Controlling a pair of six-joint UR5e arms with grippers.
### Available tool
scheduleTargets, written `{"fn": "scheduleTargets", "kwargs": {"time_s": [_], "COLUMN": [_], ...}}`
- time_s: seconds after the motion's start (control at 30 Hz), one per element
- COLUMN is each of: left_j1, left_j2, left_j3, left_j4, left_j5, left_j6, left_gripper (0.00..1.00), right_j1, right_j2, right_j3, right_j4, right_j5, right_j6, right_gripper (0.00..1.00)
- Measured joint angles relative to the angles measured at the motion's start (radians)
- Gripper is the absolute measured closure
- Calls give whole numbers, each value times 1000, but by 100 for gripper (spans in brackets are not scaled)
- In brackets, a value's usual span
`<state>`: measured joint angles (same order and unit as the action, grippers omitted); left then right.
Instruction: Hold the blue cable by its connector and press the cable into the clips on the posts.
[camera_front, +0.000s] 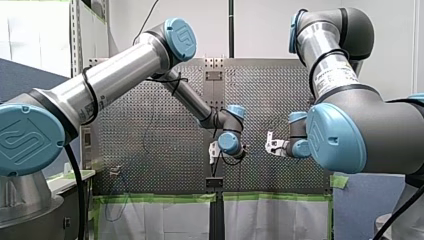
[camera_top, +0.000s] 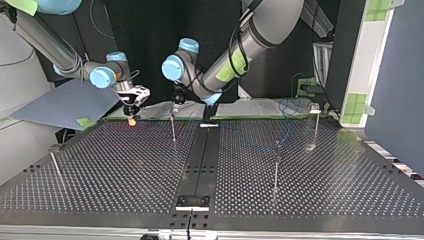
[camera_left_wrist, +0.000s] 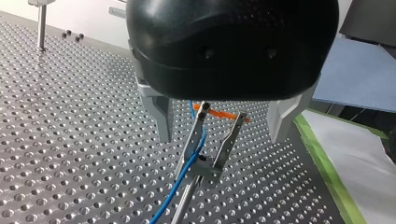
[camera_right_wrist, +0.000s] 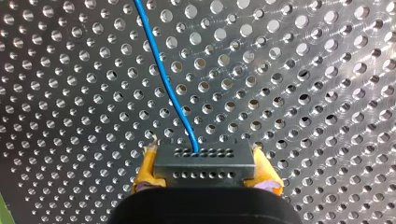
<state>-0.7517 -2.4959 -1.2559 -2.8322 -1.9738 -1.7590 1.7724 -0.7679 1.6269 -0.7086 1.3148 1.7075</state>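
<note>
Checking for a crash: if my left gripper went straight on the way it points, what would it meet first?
Probably the clip, with the cable at it, ahead between its open jaws; depth is unclear.

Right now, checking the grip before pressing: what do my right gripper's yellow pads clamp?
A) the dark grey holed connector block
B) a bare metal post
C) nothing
A: the yellow pads of my right gripper press both ends of the dark grey holed connector block, the blue cable leaving it.
</note>
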Motion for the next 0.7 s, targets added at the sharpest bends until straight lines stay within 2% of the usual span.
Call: {"fn": "scheduleTargets", "kwargs": {"time_s": [0.5,0.7], "left_j1": [-6,-12], "left_j2": [0,2], "left_j3": [0,-3], "left_j4": [-5,-5], "left_j5": [-1,-25], "left_j6": [-6,-5], "left_gripper": [0,0], "right_j1": [-1,-4], "right_j2": [4,4], "right_j3": [0,0], "right_j4": [2,2], "right_j5": [-1,-2], "right_j6": [0,-1], "right_gripper": [100,100]}}
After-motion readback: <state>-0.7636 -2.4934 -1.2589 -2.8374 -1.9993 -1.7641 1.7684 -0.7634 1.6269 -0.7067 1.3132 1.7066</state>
